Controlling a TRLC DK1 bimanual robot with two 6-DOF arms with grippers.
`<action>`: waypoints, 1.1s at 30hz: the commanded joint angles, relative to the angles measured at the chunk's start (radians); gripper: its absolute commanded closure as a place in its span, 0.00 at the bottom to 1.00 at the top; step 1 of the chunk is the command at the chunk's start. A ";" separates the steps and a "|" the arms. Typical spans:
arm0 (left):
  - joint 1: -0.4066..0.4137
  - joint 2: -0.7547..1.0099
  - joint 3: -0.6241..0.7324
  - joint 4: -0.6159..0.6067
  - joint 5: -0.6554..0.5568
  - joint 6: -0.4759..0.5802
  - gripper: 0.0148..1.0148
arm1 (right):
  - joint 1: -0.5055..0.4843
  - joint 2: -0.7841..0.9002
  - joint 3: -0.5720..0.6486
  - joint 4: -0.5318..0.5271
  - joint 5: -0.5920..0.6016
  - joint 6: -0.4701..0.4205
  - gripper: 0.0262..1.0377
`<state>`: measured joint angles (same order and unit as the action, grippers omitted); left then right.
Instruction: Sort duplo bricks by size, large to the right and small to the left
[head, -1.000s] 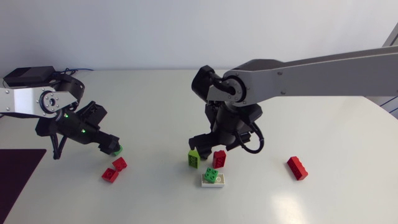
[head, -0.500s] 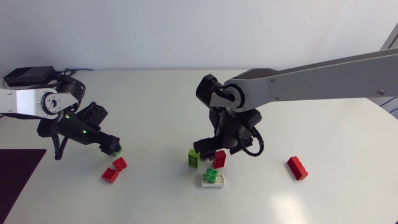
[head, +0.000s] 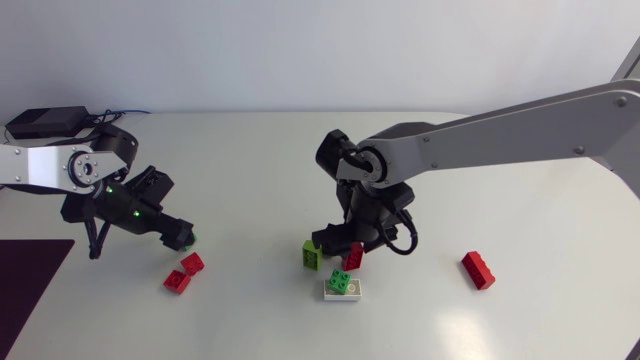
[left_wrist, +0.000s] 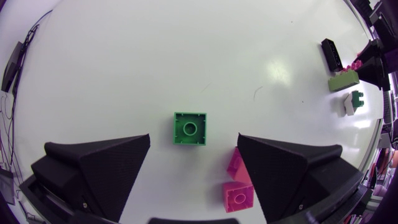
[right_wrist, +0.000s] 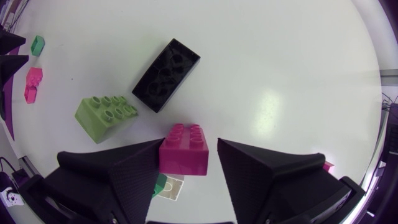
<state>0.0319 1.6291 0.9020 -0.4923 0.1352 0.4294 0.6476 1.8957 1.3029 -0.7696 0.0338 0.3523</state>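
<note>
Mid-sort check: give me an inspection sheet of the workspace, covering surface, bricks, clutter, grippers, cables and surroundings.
Surface: white table, no spills seen.
Job's things: small green brick and two small red bricks at left. In the middle are a lime brick, red brick, black brick and a green brick on a white plate. A long red brick lies at right.
Clutter: black box at the far left corner.
Grippers: left gripper open above the small green brick, not touching it. Right gripper open, with the red brick between its fingers and a gap on one side.
Cables: black loop at the right wrist.
Surroundings: white wall behind the table.
</note>
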 joint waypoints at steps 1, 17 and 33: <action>0.006 0.018 -0.029 0.006 0.010 0.016 0.04 | -0.005 -0.001 -0.036 0.021 0.005 0.024 0.70; -0.007 0.017 -0.025 0.009 0.010 0.011 0.04 | -0.218 -0.188 -0.037 -0.022 0.017 -0.062 0.79; -0.032 0.017 -0.032 0.009 0.010 0.002 0.04 | -0.614 -0.201 -0.255 0.122 0.018 -0.256 0.79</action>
<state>0.0051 1.6299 0.8989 -0.4892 0.1349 0.4290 0.0502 1.6836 1.0840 -0.6624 0.0460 0.1246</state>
